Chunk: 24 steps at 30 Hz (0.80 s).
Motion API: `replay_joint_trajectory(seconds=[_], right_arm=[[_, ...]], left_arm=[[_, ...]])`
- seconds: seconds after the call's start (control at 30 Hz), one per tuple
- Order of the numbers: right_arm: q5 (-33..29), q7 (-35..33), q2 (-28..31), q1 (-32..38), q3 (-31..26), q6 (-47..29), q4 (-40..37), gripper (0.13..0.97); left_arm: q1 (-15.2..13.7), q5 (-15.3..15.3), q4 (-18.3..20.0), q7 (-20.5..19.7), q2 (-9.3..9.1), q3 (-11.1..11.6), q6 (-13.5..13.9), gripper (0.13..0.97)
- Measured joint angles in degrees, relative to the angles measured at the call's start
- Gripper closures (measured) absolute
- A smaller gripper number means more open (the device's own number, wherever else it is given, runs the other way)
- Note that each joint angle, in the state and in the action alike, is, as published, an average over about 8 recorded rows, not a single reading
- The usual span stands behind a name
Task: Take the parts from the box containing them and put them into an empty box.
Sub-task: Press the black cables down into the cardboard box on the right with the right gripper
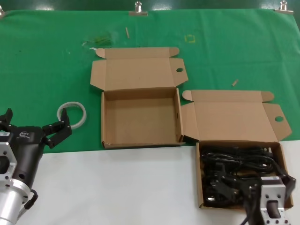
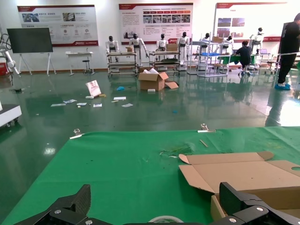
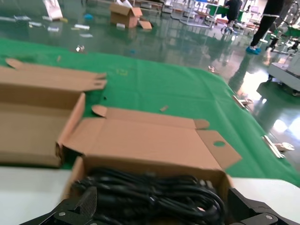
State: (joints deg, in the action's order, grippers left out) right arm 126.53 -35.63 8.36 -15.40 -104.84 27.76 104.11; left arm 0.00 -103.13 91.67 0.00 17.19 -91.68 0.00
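The parts (image 1: 234,164) are black coiled cables with plugs, heaped in the brown box containing them (image 1: 199,173) at the right front, lid folded back. My right gripper (image 1: 269,183) hangs open just over the near end of that heap. In the right wrist view the cables (image 3: 154,197) lie between and below its spread fingers (image 3: 79,206). The empty box (image 1: 140,117) stands open in the middle, on the green cloth. My left gripper (image 1: 37,121) waits open at the left front, holding nothing. It is apart from the empty box (image 2: 262,185).
A white ring of tape (image 1: 72,114) lies on the green cloth just ahead of the left gripper, also low in the left wrist view (image 2: 165,219). Small scraps (image 1: 126,32) lie at the back. A white table surface (image 1: 117,187) runs along the front.
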Motion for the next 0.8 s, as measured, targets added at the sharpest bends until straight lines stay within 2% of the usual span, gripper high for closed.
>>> replay_joint_trajectory(seconds=[0.27, 0.5, 0.8], right_arm=[[0.3, -2.9, 0.0, -2.3, 1.6, 0.5, -0.2, 0.129], [3.1, -7.8, 0.0, -3.7, 2.4, 2.3, 0.3, 0.129], [13.9, -23.5, 0.0, -4.7, 6.9, 1.6, 1.7, 0.129]], left_arm=[[0.0, 0.0, 0.0, 0.0, 0.0, 0.0, 0.0, 0.132], [0.0, 0.0, 0.0, 0.0, 0.0, 0.0, 0.0, 0.132], [0.0, 0.0, 0.0, 0.0, 0.0, 0.0, 0.0, 0.132]])
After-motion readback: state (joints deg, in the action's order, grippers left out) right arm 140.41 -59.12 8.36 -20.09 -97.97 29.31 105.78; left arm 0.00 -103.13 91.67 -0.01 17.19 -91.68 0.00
